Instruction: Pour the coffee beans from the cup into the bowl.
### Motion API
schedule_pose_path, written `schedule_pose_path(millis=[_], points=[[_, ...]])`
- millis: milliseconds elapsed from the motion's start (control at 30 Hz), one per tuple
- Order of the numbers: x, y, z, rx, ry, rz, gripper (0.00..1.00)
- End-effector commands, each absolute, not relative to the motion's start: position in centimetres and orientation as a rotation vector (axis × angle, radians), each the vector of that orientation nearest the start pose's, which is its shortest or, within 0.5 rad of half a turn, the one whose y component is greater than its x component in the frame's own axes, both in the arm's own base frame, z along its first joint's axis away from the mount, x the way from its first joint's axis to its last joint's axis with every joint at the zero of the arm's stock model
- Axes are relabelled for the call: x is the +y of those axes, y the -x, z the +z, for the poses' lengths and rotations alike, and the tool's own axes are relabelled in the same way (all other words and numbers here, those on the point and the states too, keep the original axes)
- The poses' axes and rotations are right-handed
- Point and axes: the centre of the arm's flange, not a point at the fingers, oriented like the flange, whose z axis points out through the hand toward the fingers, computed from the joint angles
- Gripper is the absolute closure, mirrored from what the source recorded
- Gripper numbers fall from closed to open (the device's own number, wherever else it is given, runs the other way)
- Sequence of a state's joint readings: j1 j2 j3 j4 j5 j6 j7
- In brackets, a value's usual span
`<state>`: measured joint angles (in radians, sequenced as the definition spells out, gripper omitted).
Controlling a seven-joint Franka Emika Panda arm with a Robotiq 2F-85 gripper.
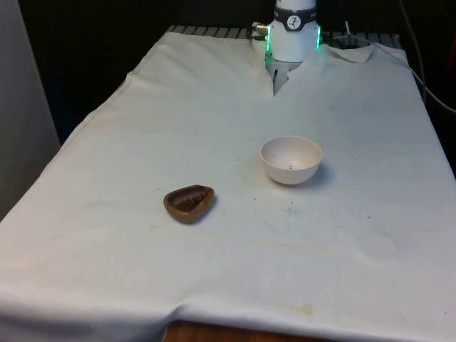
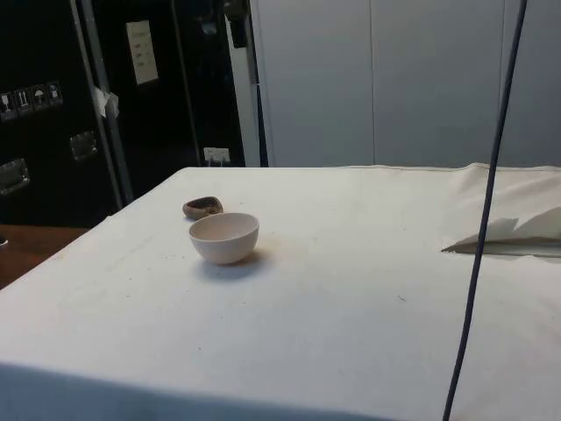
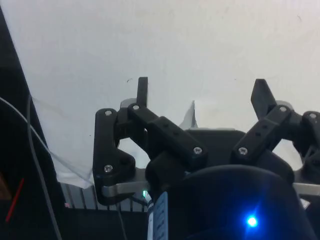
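A small brown cup point(image 1: 189, 203) holding coffee beans sits on the white cloth toward the front view's left. In the side view the cup point(image 2: 202, 207) lies just behind the bowl. A white bowl point(image 1: 291, 160) stands upright to the cup's right and a bit farther back; it is near the table's corner in the side view point(image 2: 224, 237). One or two dark specks lie inside the bowl. My gripper point(image 3: 202, 95) hangs open over bare cloth near the robot's base, with nothing between its fingers point(image 3: 142, 92).
A few stray dark specks point(image 1: 291, 209) dot the cloth in front of the bowl. The cloth has a slit and folds point(image 1: 274, 82) by the robot base point(image 1: 294, 32). A black cable point(image 2: 485, 210) hangs across the side view's right.
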<state>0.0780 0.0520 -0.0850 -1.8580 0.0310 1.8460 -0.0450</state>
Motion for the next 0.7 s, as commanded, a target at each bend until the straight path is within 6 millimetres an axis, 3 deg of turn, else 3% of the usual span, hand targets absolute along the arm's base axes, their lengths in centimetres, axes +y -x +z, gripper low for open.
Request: schedule_pose_path(millis=[0, 667], points=[[-0.1, -57.3, 48.1, -0.046, 3.113, 0.1, 0.0], [-1.2, -61.1, 46.6, -0.111, 3.123, 0.072, 0.0]])
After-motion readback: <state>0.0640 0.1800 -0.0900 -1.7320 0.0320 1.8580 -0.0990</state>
